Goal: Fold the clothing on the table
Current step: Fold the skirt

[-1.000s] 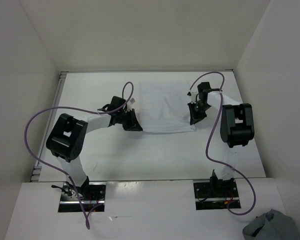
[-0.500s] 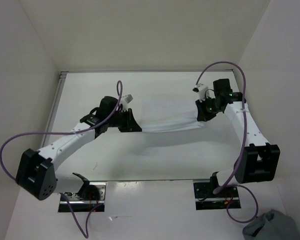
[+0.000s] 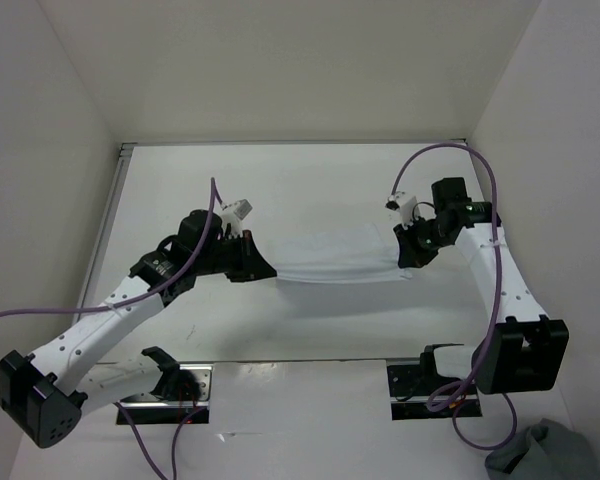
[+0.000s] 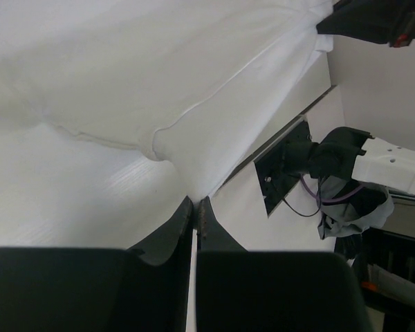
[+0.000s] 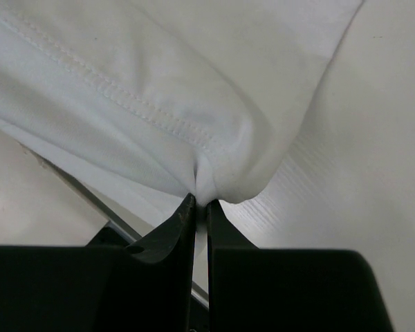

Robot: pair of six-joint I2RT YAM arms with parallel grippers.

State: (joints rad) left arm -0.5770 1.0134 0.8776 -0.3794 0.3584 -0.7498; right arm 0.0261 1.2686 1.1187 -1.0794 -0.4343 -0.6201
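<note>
Both arms are in it! The thin, plain white rectangle of clothing (image 3: 335, 256) stretches between the left gripper (image 3: 264, 270) and the right gripper (image 3: 408, 262). Its long axis runs hand to hand above the flat white table (image 3: 310, 180). Each gripper is clamped tight on a corner, and the rest trails ahead of both.

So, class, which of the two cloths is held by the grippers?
The white clothing, pinched by the left gripper and right gripper; the grey bundle lies apart, untouched.
</note>
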